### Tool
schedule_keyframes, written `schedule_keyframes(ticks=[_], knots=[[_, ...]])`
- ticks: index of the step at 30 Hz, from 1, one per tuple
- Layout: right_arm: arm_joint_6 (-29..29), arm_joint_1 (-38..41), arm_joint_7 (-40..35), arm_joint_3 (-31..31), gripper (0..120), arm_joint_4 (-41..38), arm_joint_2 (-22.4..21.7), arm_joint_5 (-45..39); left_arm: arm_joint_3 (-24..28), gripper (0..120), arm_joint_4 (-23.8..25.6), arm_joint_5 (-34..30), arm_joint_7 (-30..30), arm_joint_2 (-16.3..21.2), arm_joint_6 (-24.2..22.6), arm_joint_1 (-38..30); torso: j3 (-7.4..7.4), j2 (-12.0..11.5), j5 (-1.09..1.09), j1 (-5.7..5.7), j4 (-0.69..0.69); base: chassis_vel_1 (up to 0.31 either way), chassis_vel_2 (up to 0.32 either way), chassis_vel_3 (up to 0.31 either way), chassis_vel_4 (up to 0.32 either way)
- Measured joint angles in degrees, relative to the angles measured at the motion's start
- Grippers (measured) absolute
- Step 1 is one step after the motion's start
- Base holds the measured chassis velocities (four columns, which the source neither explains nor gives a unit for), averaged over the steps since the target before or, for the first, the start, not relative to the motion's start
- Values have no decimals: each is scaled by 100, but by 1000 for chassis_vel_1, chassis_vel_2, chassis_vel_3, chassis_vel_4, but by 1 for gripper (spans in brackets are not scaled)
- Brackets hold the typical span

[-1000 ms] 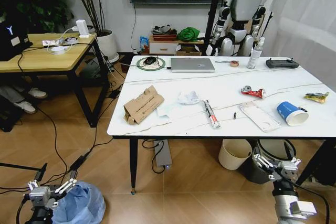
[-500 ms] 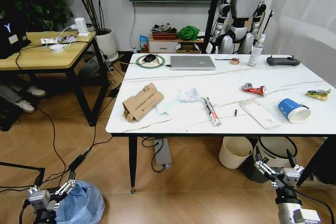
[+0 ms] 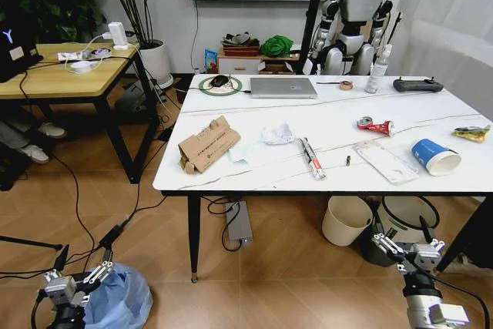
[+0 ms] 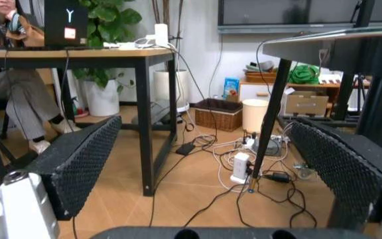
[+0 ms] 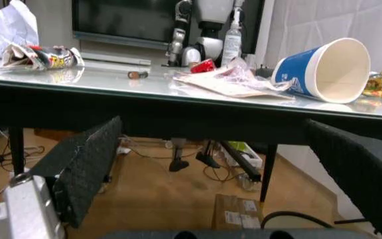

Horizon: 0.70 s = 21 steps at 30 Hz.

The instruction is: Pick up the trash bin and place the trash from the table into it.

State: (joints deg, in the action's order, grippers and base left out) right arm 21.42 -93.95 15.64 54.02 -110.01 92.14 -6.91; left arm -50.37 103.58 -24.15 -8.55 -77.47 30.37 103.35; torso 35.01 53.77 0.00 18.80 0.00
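The trash bin [image 3: 117, 300], lined with a crinkled light-blue bag, stands on the floor at the near left. My left gripper [image 3: 77, 283] is open right beside it, one finger at the bag's edge. In the left wrist view its pads [image 4: 78, 164] stand wide apart with nothing between them. My right gripper [image 3: 407, 250] hangs open below the table's [image 3: 331, 117] front right edge. On the table lie torn cardboard [image 3: 208, 145], crumpled paper [image 3: 277, 134], a red can [image 3: 375, 125], plastic packaging [image 3: 383, 162], a blue cup [image 3: 435, 156] [image 5: 324, 69] and a snack wrapper [image 3: 471, 133].
A cream bin [image 3: 344, 219] and a bin with a black rim [image 3: 404, 217] stand under the table near my right gripper. A laptop [image 3: 283, 87], a spray bottle [image 3: 377, 67] and a controller [image 3: 418, 85] sit at the table's far side. A wooden desk [image 3: 62, 75] stands left; cables cross the floor.
The whole picture has shifted slightly, so the camera moved. Both grippers remain low and open, and the bin stays beside the left one.
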Motion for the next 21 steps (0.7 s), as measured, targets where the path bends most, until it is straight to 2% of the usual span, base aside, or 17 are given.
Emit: schedule_keyframes(ticks=[21], knots=[[71,-62,5,-46,100,13,0,34,-31,100,31,0,-7,12,10,79,-328,-564,0,-238,0,0,0,0,0]])
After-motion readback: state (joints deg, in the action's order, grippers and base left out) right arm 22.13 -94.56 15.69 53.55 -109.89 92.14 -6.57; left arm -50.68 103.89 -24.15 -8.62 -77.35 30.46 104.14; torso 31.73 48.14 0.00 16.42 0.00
